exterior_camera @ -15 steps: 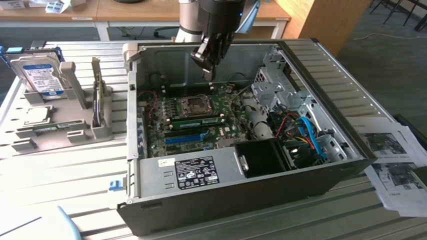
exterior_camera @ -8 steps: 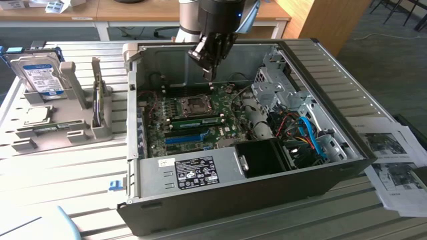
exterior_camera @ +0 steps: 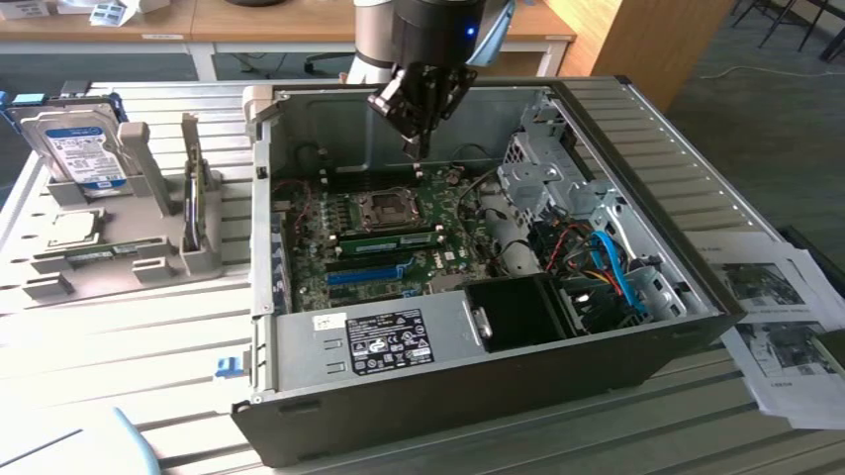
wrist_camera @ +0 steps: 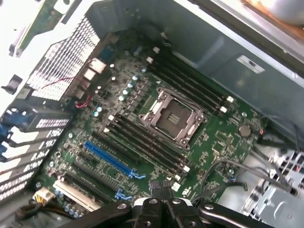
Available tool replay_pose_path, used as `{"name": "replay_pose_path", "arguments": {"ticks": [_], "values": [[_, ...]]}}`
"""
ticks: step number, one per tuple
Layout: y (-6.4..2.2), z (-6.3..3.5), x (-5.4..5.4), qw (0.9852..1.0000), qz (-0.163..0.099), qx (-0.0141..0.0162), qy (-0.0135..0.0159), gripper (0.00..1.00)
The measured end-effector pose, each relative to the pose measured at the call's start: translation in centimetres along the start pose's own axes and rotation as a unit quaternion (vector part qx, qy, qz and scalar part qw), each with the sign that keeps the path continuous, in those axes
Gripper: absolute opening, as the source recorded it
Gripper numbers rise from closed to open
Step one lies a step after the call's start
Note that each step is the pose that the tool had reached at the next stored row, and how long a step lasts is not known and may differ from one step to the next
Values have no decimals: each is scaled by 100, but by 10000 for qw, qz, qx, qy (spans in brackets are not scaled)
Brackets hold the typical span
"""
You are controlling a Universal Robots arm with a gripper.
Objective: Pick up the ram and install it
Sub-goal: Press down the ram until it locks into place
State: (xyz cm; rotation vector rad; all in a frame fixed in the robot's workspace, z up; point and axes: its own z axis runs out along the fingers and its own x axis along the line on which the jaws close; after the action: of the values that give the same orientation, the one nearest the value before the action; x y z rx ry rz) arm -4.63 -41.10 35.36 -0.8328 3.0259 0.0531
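Plainly, the pick has not been made yet. The gripper (exterior_camera: 415, 146) hangs inside the open computer case (exterior_camera: 462, 396), just above the motherboard (exterior_camera: 383, 252) and close to the case's back wall. Its jaws are pressed together with nothing between them, as the wrist view also shows (wrist_camera: 161, 186).

The ram (exterior_camera: 95, 255) appears to be the thin green stick lying low in the grey holder (exterior_camera: 198, 262), outside the case, off its side wall toward the exterior view's left. It lies well apart from the gripper. A hard drive (exterior_camera: 79, 148) stands in the same holder, and a square silver chip (exterior_camera: 73, 226) lies between it and the ram.

In my judgement, a grasp calls for the jaws to part first. The arm must also rise clear of the case's upright side wall (exterior_camera: 264, 198), which stands between the gripper and the holder.

Inside the case, the air above the board is open. One of the dark slots beside the empty socket (wrist_camera: 173, 118) holds a green ram stick, as the exterior view shows. Cables and the drive cage crowd the far side of the case, toward the exterior view's right.
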Motion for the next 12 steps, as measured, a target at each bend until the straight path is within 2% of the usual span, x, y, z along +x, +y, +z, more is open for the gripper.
{"name": "replay_pose_path", "arguments": {"ticks": [3,6,12], "values": [[0,0,0,9997,247,10,-13,9],[0,0,0,9988,490,20,-25,9],[0,-1,0,9951,984,41,-48,9]]}}
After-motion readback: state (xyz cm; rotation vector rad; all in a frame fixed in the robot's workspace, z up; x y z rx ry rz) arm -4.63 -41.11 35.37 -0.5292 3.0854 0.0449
